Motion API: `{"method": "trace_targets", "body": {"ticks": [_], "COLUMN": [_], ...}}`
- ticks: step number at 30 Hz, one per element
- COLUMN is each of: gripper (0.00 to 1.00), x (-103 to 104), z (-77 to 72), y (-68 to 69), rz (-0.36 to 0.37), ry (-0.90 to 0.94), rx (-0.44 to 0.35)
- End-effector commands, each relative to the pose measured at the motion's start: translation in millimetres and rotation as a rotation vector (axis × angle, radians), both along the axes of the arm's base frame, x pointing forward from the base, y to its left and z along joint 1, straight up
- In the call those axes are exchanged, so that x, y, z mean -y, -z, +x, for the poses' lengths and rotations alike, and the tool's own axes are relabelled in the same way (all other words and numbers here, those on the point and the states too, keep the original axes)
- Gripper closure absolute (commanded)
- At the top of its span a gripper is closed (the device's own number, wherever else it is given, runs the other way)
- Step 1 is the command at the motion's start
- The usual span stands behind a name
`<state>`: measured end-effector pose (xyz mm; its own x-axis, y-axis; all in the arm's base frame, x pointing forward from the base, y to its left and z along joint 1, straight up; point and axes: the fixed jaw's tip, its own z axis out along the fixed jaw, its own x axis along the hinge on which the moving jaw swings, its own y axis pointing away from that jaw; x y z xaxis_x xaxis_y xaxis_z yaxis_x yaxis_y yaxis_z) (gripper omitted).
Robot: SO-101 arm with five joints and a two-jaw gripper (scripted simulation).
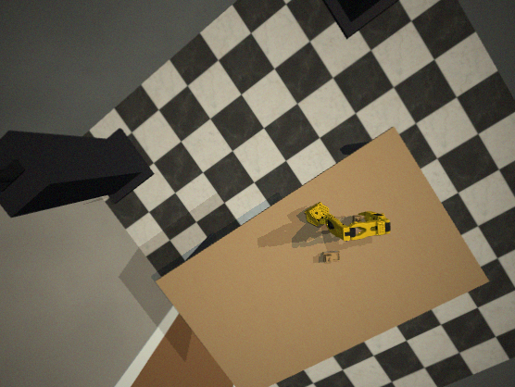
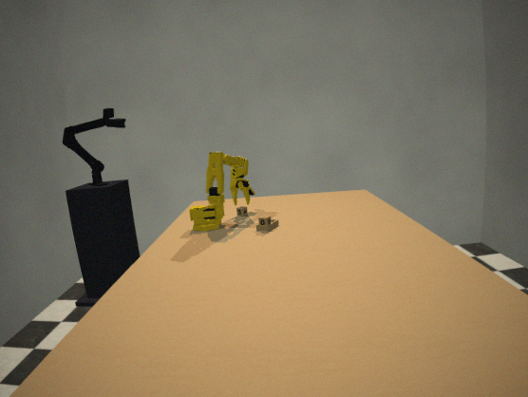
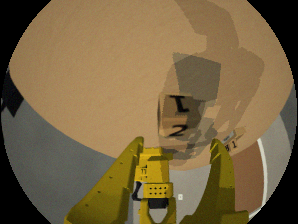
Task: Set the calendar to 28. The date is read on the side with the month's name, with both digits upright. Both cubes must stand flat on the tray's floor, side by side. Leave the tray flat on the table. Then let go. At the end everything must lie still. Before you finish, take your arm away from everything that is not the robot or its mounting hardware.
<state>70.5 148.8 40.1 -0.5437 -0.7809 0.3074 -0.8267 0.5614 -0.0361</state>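
Note:
My gripper (image 2: 242,192) hangs open and empty, pointing down a little above a loose wooden date cube (image 2: 242,211) that rests on the table. In the wrist view the cube (image 3: 177,124) lies in shadow just beyond my fingertips, between the two fingers' lines, and shows a 2 and a second dark digit. The small wooden tray (image 2: 267,226) lies flat on the table to the right of that cube, apart from it. One cube (image 2: 264,220) stands in the tray; its digit is too small to read. From above, the tray (image 1: 332,254) lies beside the arm (image 1: 357,227).
The arm's yellow base (image 2: 207,218) stands left of the loose cube, near the table's far edge. A black pedestal with a black camera arm (image 2: 101,228) stands on the floor left of the table.

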Motion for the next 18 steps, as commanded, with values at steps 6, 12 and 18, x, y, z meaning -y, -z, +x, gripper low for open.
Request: {"method": "trace_targets", "body": {"ticks": [6,12,18], "gripper": [0.65,0.65,0.65], "x": [-5.9,-5.9,-5.8], "z": [1.8,1.8,1.7], "y": [3.7,11.1,15.2], "rz": [0.009,-0.01,-0.02], "ry": [0.0,-0.001,-0.001], "rx": [0.006,-0.004,-0.01]}}
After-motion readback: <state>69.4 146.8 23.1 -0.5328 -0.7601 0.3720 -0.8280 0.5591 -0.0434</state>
